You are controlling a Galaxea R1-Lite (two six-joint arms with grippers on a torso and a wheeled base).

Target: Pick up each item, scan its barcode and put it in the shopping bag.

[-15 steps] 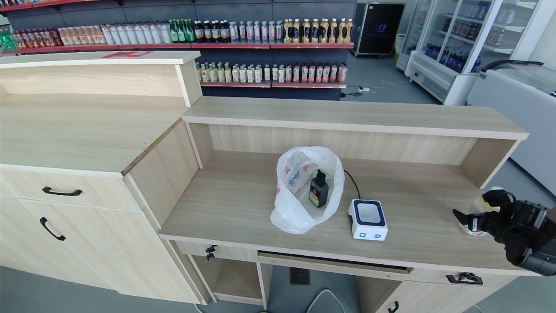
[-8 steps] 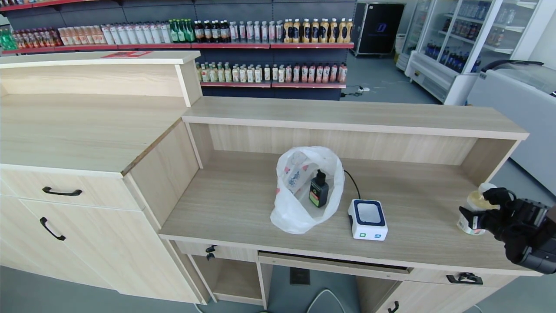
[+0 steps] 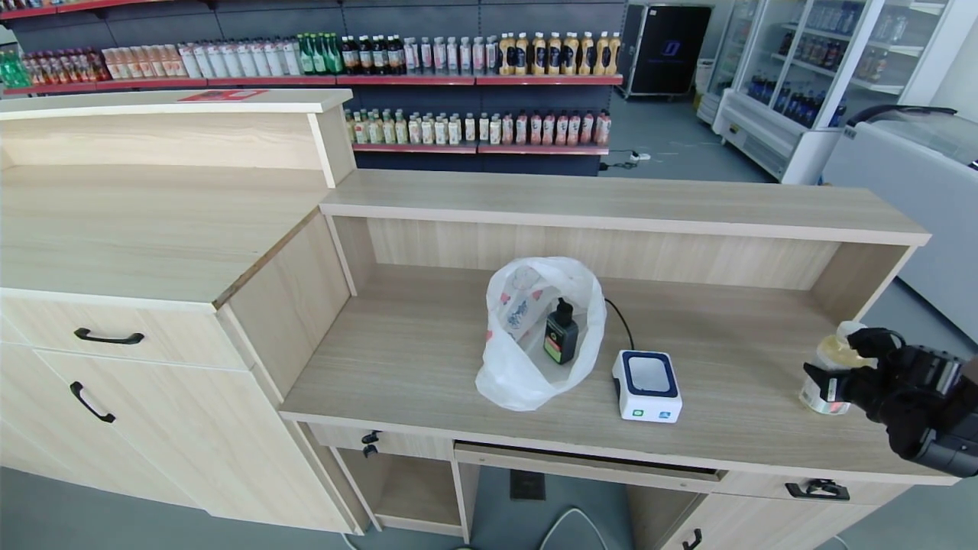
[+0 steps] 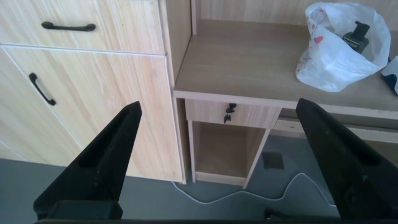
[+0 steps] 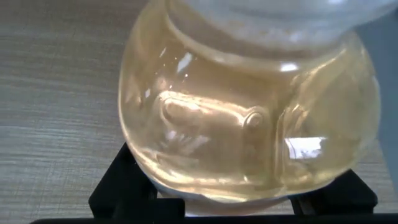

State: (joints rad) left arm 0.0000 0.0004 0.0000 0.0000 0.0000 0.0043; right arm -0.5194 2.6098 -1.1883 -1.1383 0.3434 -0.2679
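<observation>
Progress looks to be past the midpoint; the white shopping bag [image 3: 506, 382] stands open at the centre of the head view on the worktop [image 3: 733, 359], and it already holds one item, a dark pump bottle [image 3: 561, 338] upright; that one I take as dealt with.

One item is left, as far as I can see; a bottle of pale yellow liquid [image 3: 831, 357] with a white cap sits at the right edge of the frame, well apart from the bag; the right pincer [image 3: 839, 365] is clamped on it, one dark finger on each side of its body; the right wrist view has the black fingers pressed against the sides of the bottle; whether its base rests on the worktop or hangs just above it I cannot tell.

The scanner [image 3: 647, 384], a white box with a dark-framed window, lies just right of the bag, between it and the gripped bottle; so the step in hand is probably the pickup, with the scan and the drop into the bag not yet done.

The left pincer [image 4: 219, 104] hangs low in front of the cabinet doors with its fingers wide apart, holding nothing.
</observation>
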